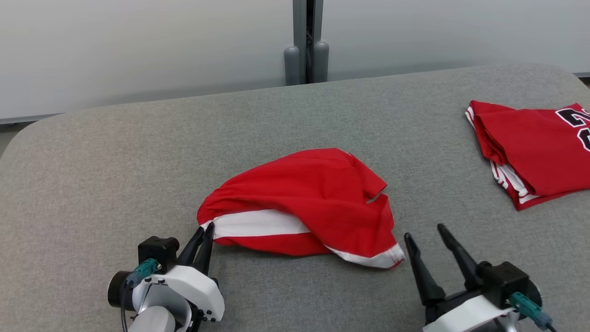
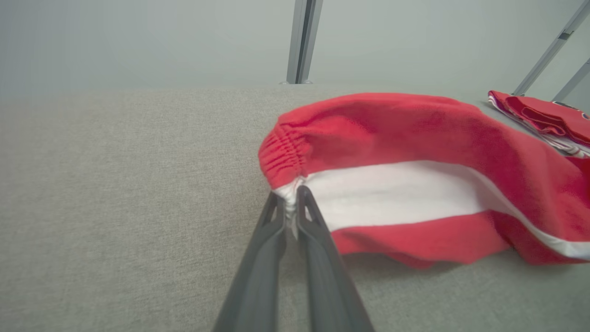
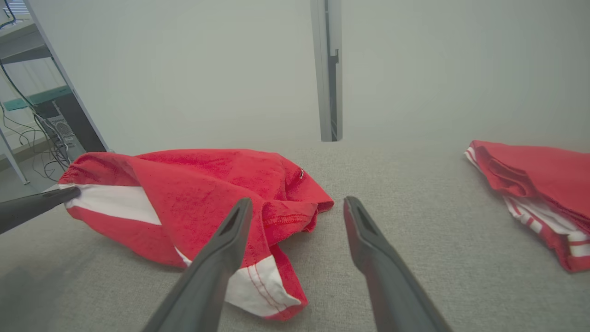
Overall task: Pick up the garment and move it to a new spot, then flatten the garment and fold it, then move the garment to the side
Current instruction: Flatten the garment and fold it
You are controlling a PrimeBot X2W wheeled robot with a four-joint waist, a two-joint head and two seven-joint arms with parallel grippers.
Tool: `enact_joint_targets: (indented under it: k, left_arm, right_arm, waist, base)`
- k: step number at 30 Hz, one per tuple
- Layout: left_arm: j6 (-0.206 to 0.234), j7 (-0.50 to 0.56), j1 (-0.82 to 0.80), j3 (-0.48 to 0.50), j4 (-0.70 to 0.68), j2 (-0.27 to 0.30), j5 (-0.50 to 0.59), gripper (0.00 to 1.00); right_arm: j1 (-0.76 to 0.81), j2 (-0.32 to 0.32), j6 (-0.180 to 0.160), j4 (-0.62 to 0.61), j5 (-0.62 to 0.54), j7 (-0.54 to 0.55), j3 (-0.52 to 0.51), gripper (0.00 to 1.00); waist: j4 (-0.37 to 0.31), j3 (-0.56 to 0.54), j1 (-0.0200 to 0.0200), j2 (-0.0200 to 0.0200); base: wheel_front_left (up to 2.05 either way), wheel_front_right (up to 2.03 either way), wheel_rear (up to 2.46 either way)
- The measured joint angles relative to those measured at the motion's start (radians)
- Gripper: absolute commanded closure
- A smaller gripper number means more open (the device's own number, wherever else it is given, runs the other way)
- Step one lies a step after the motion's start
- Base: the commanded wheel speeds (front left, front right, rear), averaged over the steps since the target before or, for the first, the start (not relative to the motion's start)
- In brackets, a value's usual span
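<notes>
left jaws clamped shut on white-stripe edge of red garment [image 1: 313, 198] on table [image 1: 115, 175]; right jaws wide open, empty, just beside its hem.

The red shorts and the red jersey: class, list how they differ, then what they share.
The shorts lie crumpled in a heap; the jersey lies folded flat. The shorts carry a broad white stripe; the jersey shows black numbers. The left pincer grips the shorts' edge; nothing touches the jersey. Both are red with white trim, on the grey table.
</notes>
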Motion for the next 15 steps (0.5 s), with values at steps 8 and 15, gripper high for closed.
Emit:
enact_joint_targets:
  k: [8,15]
  left_arm:
    - [0.002,0.012,0.007,-0.015,-0.026,0.005,-0.003,1.0]
    - [0.007,0.022,0.008,-0.025,-0.048,0.007,-0.003,1.0]
  right_arm:
    - [-0.071,-0.026,0.0,0.186,0.073,0.0,0.114,0.0]
    - [-0.056,-0.082,0.0,0.16,0.086,0.0,0.168,0.0]
  waist:
    - [0.024,0.004,0.0,0.0]
    - [0.038,0.011,0.0,0.0]
  base:
    - [0.0,0.0,0.0]
    - [0.0,0.0,0.0]
